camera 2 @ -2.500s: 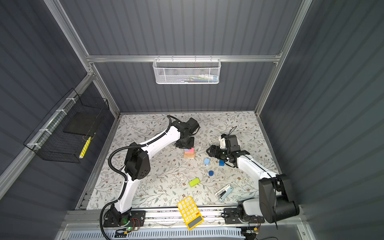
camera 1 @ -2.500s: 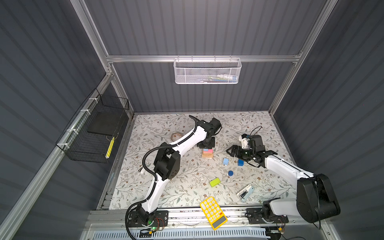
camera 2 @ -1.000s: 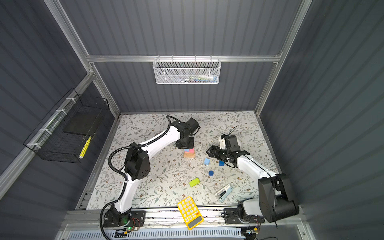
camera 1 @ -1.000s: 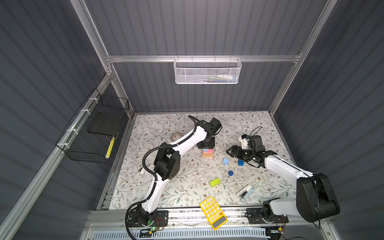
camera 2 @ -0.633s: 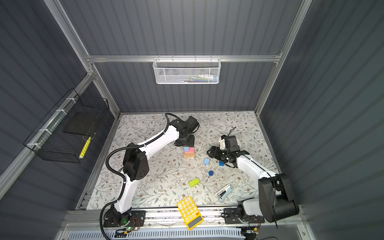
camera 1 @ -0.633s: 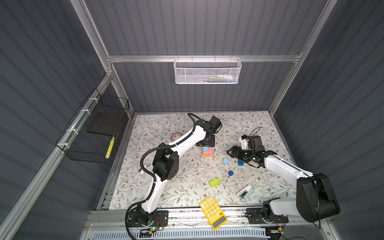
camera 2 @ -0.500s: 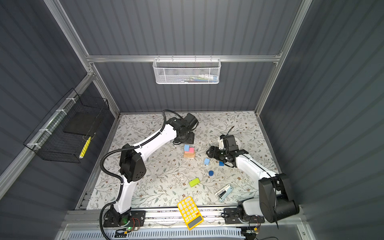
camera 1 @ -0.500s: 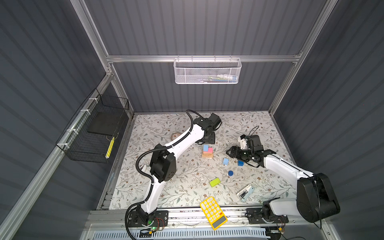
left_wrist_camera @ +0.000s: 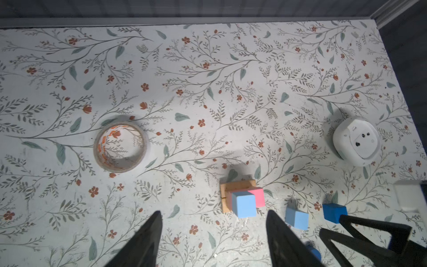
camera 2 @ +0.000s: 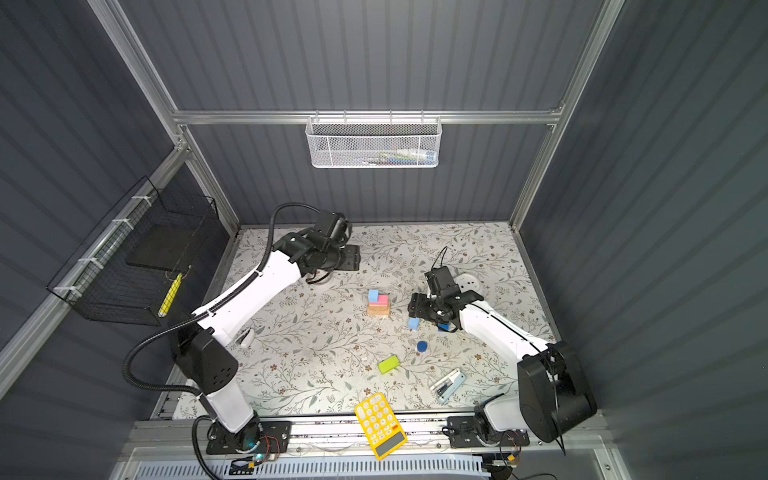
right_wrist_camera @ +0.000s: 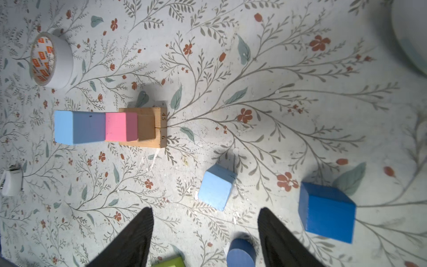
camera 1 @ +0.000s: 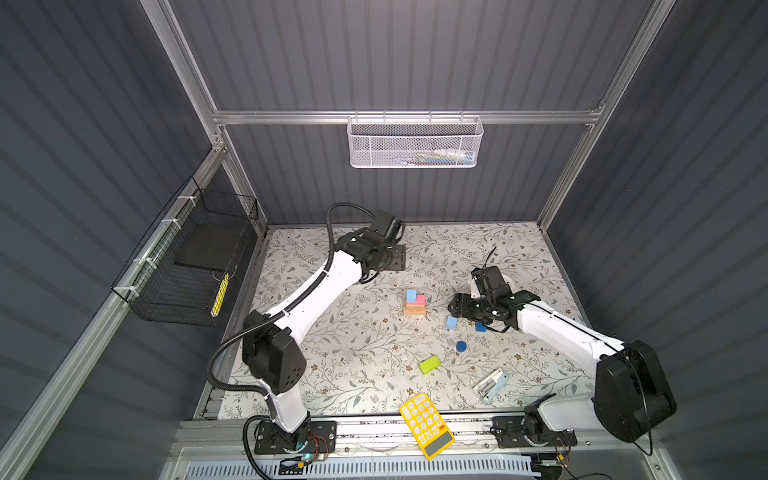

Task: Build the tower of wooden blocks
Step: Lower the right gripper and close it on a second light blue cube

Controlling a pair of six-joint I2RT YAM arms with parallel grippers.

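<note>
Your left arm [camera 1: 316, 291] reaches toward the back with the elbow bent and the wrist high. The left gripper [left_wrist_camera: 214, 211] points down, jaws apart, holding nothing. Your right arm [camera 1: 557, 328] stretches low toward the middle. The right gripper [right_wrist_camera: 205, 209] angles downward, jaws spread wide, empty. The two grippers are well apart.

Bright overhead light floods the surface [camera 1: 353, 332]; walls [camera 1: 415, 62] are dim. The tower [right_wrist_camera: 120, 127] casts a short soft shadow. Wrist views warp at edges.
</note>
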